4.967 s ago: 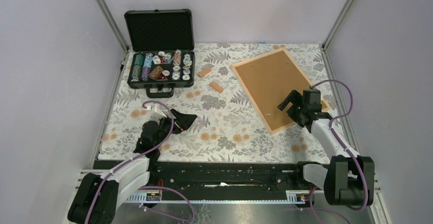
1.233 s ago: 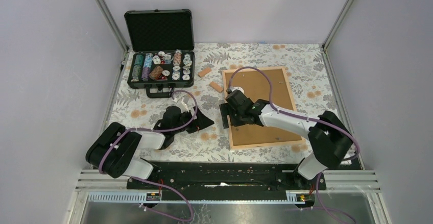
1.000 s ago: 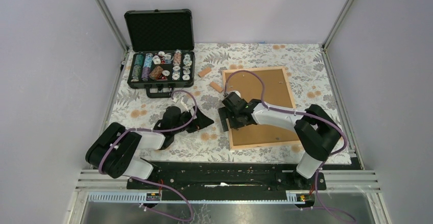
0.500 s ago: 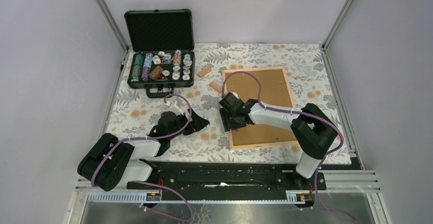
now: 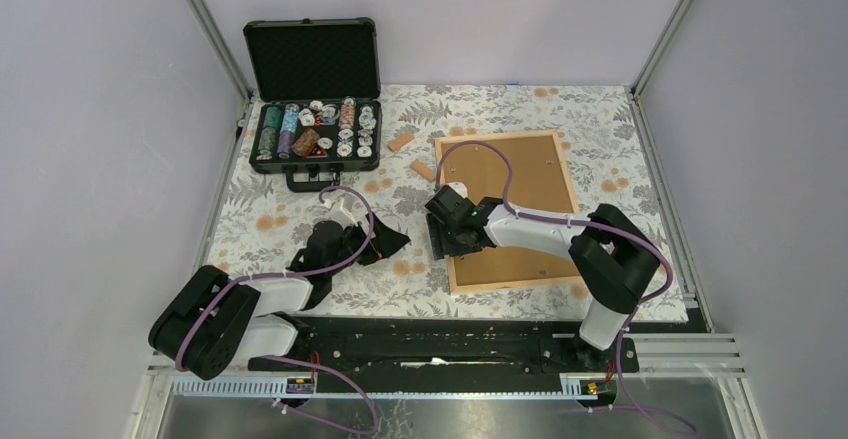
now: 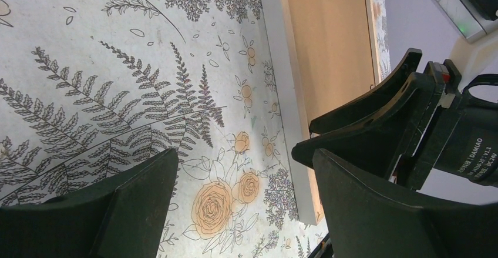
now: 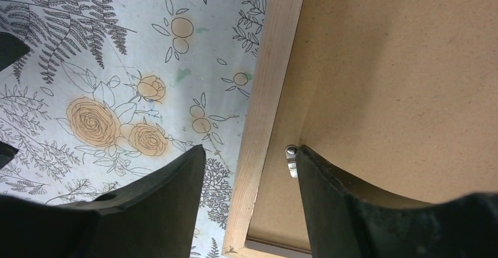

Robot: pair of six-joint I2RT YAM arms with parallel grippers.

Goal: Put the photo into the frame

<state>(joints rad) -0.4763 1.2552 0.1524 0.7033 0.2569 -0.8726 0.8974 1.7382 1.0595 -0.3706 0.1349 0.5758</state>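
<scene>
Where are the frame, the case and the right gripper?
frame (image 7: 265,111): right wrist view, on its pale wooden strip.
case (image 5: 312,59): top view, on the open lid's dark lining.
right gripper (image 7: 249,152): right wrist view, midway between its two fingertips.

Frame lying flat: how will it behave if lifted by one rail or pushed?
The frame looks stiff: straight wooden rails around a flat backing board. Gripped on one rail, it would probably tilt, being wide. Pushed, likely slides flat.

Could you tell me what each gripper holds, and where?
Nothing held: the right gripper straddles the left strip of the frame, gap showing; the left gripper is open, empty.
</scene>
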